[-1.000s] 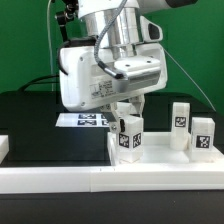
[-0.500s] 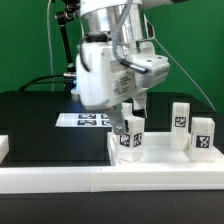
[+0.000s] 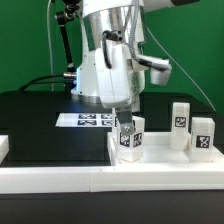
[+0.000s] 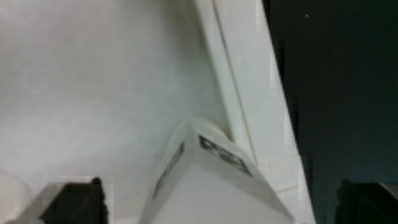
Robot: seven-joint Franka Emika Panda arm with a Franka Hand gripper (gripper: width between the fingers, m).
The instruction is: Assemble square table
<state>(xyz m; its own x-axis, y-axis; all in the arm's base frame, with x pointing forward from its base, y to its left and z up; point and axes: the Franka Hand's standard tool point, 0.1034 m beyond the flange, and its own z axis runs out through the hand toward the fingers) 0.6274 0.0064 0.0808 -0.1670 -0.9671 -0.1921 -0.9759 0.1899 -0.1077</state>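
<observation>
The square table top (image 3: 160,160) is a white tray with a raised rim, lying at the exterior view's right. Two white tagged legs (image 3: 128,138) stand close together at its near left part. Two more legs (image 3: 180,115) (image 3: 203,137) stand at its right. My gripper (image 3: 128,112) hangs just above the left pair, jaws open and empty. In the wrist view the gripper (image 4: 217,203) shows two dark fingertips (image 4: 71,203) far apart. Between and beyond them lie the white top (image 4: 89,90), its rim (image 4: 240,70) and one tagged leg (image 4: 217,150).
The marker board (image 3: 85,120) lies on the black table behind the top, at the exterior view's left. A long white rail (image 3: 80,182) runs along the front edge, with a short white piece (image 3: 4,147) at far left. A green wall stands behind.
The hand has turned about its wrist over the last second, its broad white side swinging away from the camera. It stays above the left pair of legs. The legs have not moved.
</observation>
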